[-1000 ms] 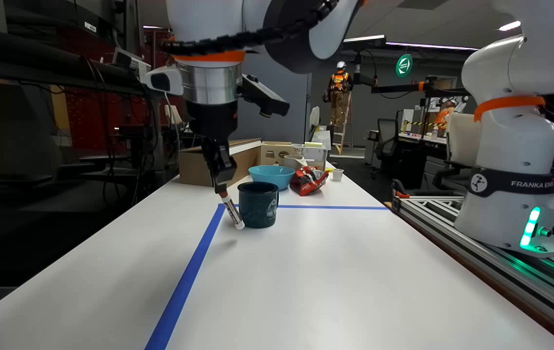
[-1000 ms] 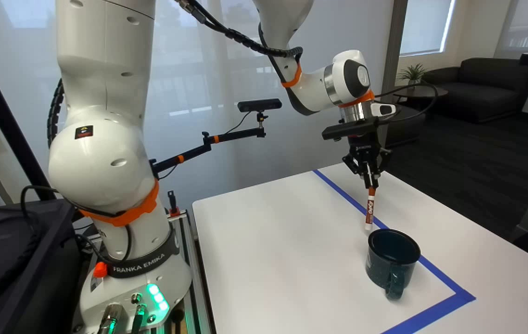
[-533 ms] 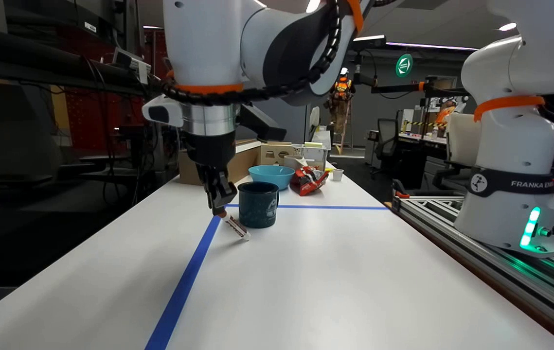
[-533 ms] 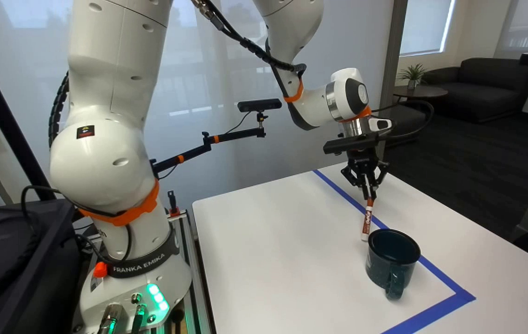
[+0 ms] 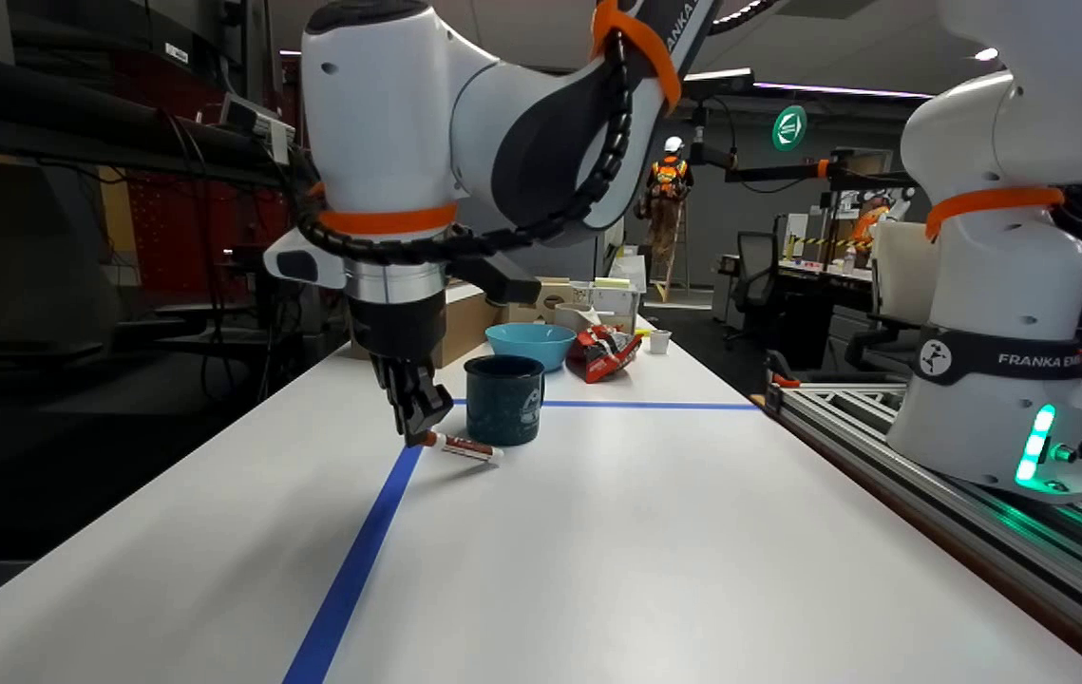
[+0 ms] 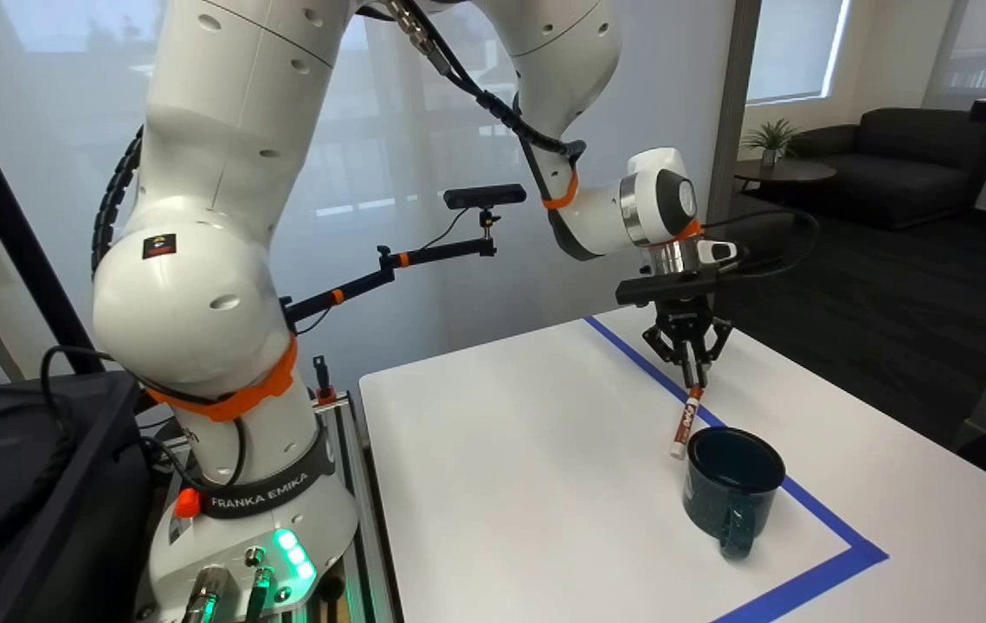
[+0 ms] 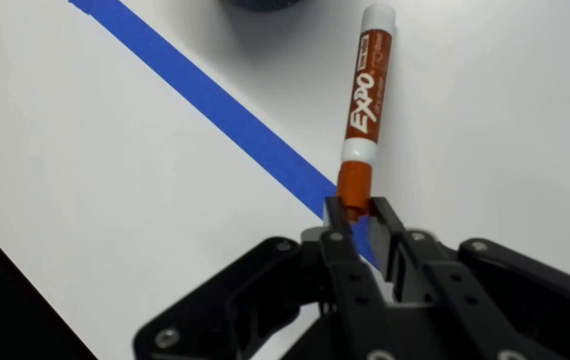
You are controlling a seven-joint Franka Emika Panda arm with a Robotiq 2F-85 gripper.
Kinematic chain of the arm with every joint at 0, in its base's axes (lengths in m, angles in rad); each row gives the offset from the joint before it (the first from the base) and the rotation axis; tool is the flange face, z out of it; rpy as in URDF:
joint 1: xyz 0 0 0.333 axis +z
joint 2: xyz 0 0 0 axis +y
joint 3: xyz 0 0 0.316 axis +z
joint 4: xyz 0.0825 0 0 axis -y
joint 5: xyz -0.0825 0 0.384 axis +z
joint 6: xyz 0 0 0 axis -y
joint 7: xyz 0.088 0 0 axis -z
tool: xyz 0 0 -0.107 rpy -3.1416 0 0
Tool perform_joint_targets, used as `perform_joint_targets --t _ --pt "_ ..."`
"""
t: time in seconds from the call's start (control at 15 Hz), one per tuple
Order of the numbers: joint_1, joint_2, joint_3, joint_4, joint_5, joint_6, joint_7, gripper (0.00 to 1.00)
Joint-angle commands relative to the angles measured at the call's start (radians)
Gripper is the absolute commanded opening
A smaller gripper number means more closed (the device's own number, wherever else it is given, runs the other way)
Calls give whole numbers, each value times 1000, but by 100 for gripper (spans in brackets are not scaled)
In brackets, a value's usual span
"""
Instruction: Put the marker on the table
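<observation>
The Expo dry-erase marker [image 7: 369, 100] slanted at a shallow angle low over the table [image 5: 692, 532], its white end apparently the lower; whether that end touched the white top could not be told. The Robotiq gripper [image 7: 356, 206] was clenched on the orange-brown cap [image 7: 355, 184] alone, which made for a short hold: were the barrel pushed harder against the tabletop, it could pivot or squirt out from between the fingertips [image 7: 335, 215]. Driving lower also risked the fingertips striking the surface, since they looked close to it. Letting go too soon seemed the likelier trouble: the capped end would drop, and the round barrel could then roll. A strip of blue tape [image 7: 224, 113] ran beneath the cap, probably too thin to stop it. A roll one way would meet the speckled dark teal mug [image 6: 726, 497], just beside the marker but apart from it, and a sideways sweep of the gripper could knock that mug. The blue bowl [image 5: 529, 344] and the red bag [image 5: 602, 355] stood farther off, beyond the mug in an exterior view, and seemed out of harm's way.
</observation>
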Motion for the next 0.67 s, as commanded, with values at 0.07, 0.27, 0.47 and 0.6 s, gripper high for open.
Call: perform_joint_targets --t 0.07,0.27,0.47,0.6 --pt "1 65 -20 56 5 33 -46 4" --pt "11 108 -38 92 -11 37 -42 4" --pt "12 104 -43 100 -3 30 -45 35" --pt "14 84 -45 98 6 16 -35 40"
